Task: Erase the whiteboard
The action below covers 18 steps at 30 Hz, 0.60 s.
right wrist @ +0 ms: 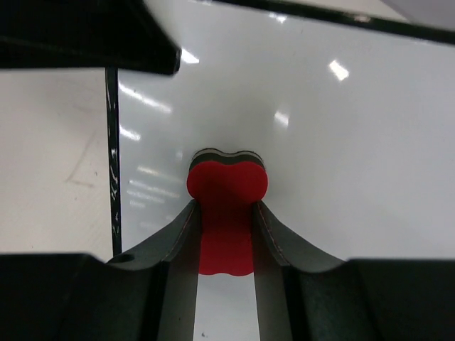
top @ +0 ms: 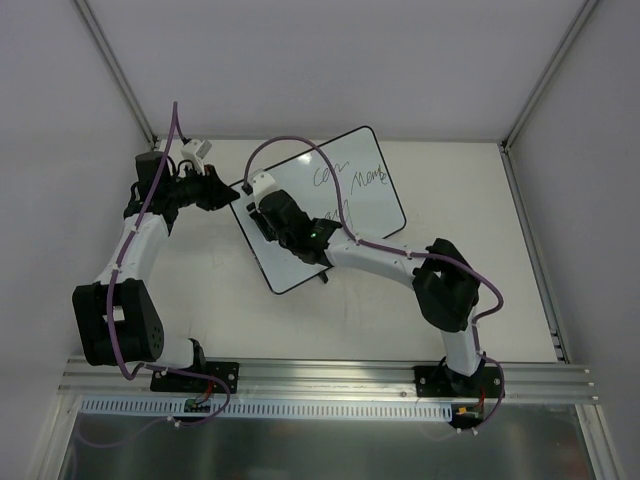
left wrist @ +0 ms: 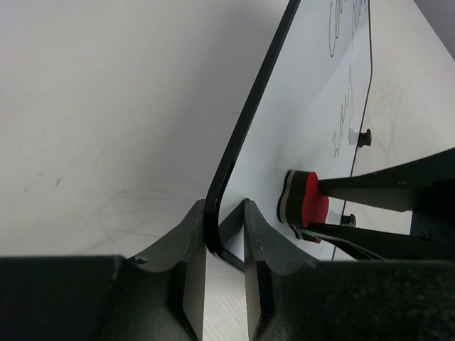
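While the left tool (left wrist: 224, 217) pinches the whiteboard (left wrist: 313, 128) at one corner, the right tool (right wrist: 226, 213) clamps the red eraser (right wrist: 226, 186) against it.

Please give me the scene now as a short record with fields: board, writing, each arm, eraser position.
board: whiteboard is held tilted up off the table
writing: dark handwriting on the far part, not erased
left arm: left gripper shut on a corner of the whiteboard
right arm: right gripper shut on the red eraser
eraser position: over a blank part of the board, felt side toward it

Left tool (top: 230, 192) at whiteboard (top: 375, 205) corner; right tool (top: 262, 212) over it.
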Each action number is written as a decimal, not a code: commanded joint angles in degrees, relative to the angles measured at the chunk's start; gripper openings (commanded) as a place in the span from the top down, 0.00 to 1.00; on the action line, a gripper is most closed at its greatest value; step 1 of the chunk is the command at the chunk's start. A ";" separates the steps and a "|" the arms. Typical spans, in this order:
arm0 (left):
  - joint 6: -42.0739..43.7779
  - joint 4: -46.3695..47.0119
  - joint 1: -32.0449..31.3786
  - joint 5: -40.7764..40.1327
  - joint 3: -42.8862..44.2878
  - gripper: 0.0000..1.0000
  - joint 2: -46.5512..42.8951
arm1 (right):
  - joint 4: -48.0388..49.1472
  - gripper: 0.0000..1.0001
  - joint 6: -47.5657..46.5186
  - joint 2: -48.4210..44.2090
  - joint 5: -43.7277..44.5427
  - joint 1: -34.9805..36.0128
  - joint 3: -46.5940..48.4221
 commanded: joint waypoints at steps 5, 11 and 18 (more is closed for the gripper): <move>4.20 -1.66 -3.01 1.43 0.74 1.00 -0.37 | 3.52 1.00 -1.99 3.23 3.26 -2.92 6.62; 4.55 -1.83 -3.01 0.72 0.66 1.00 -0.73 | 3.43 1.00 0.64 0.24 0.72 -3.27 -1.81; 4.56 -1.83 -2.92 0.55 0.92 1.00 -0.38 | 5.27 1.00 2.93 -4.42 -5.87 -2.13 -16.66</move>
